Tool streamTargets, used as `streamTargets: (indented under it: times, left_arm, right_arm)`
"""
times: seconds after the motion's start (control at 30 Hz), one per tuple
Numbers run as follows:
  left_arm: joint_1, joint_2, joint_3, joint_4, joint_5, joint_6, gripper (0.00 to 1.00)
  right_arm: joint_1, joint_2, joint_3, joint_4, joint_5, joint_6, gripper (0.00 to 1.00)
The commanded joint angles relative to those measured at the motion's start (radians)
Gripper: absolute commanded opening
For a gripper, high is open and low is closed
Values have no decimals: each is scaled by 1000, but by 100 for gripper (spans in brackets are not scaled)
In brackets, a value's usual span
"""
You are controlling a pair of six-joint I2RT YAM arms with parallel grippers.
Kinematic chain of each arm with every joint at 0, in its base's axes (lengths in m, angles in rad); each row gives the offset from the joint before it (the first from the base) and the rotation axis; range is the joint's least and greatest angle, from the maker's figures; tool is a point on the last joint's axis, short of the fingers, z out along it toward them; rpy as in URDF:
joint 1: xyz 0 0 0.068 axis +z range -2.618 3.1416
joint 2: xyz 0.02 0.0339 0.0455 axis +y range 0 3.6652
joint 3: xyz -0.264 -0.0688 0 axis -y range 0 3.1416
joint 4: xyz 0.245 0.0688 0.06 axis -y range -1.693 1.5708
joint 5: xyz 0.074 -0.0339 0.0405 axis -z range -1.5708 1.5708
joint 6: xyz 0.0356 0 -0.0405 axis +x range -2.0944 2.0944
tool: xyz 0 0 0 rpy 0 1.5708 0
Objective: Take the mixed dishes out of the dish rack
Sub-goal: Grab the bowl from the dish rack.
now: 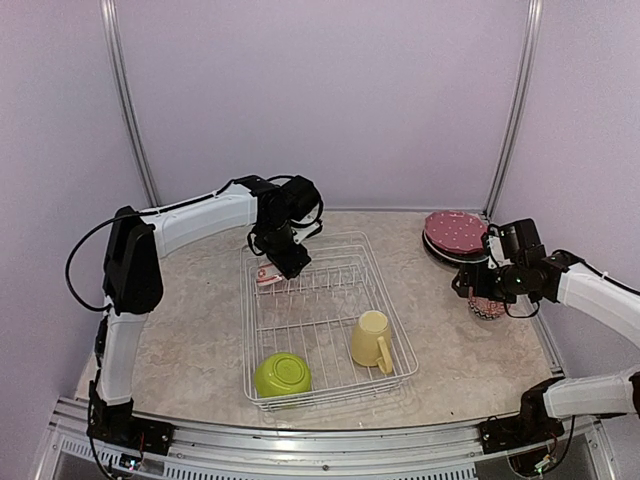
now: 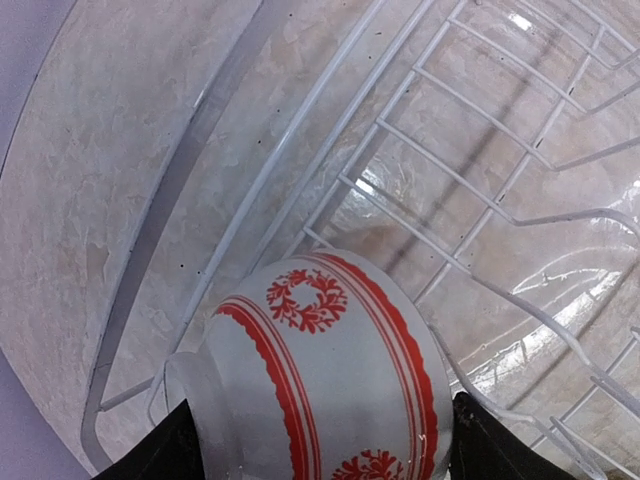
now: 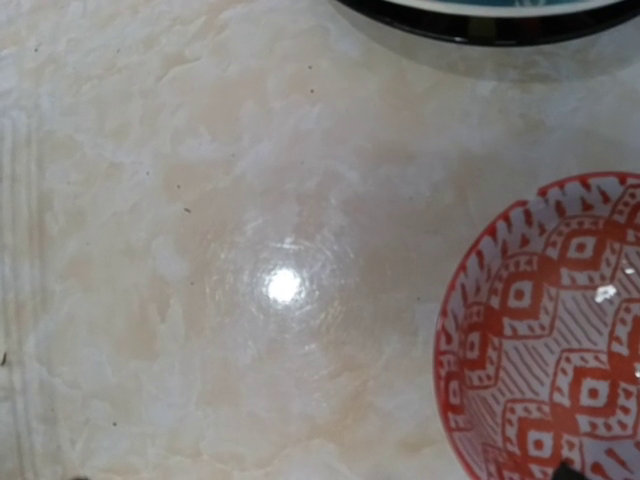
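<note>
The dish rack [image 1: 392,305], a white wire basket, lies mid-table. In its far left corner a red-white bowl [image 1: 267,276] lies on its side, and my left gripper [image 1: 287,258] is down on it. The left wrist view shows that bowl [image 2: 330,350] filling the gap of the left gripper [image 2: 320,445], both black fingers [image 2: 495,445] pressed against its sides. A lime green bowl [image 1: 282,375] and a pale yellow mug [image 1: 372,338] lie at the rack's near end. My right gripper [image 1: 478,288] hovers open beside a red patterned bowl [image 1: 488,308] on the table, holding nothing.
A stack of plates, the top one pink and dotted [image 1: 455,231], sits at the far right, its dark rim [image 3: 480,22] close to the red patterned bowl [image 3: 550,340]. Rack wires [image 2: 440,150] run close around the gripped bowl. Booth walls stand close behind and at both sides.
</note>
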Motion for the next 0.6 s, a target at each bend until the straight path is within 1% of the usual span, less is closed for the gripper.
streamTargets:
  times: [0.0, 0.23, 0.33, 0.43, 0.57]
  left_arm:
    - [8, 7, -9, -4, -32, -10, 74]
    - [7, -44, -24, -6, -43, -19, 62]
    - [7, -55, -27, -13, -50, -29, 60]
    - [6, -74, -42, -3, -84, -44, 60]
    - [6, -116, -41, 11, -85, -63, 58]
  right_arm:
    - [7, 0, 23, -13, 1, -1, 97]
    - [7, -2, 27, -15, 0, 5, 97]
    - [6, -5, 26, -16, -1, 8, 97]
    - [6, -11, 32, -23, 1, 14, 97]
    - [7, -20, 35, -19, -5, 28, 97]
